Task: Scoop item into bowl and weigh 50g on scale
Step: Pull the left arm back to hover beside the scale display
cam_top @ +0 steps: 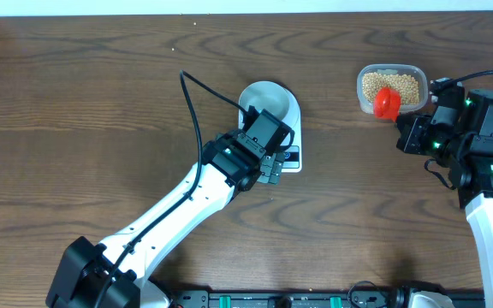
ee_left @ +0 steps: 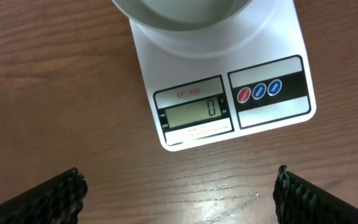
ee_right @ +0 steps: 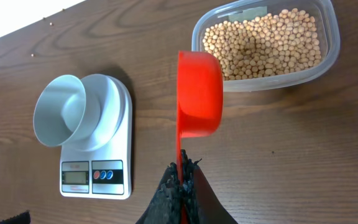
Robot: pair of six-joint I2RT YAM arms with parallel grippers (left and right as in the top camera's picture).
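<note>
You're at the scooping step: right pincer (ee_right: 180, 180) clenched on the scoop (ee_right: 199, 93), beside the tub (ee_right: 331, 50) of beans (ee_right: 266, 43). The bowl (ee_right: 58, 111) sits empty on the scale (ee_right: 95, 180), which reads 0; left pincer (ee_left: 179, 183) hangs released before it. Next, dip the scoop into the beans.

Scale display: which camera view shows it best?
The left wrist view: the scale's display sits near the middle of the frame, close and sharp, reading 0. Overhead, the left hand hides most of it. The right wrist view shows it whole, but too small to read.
</note>
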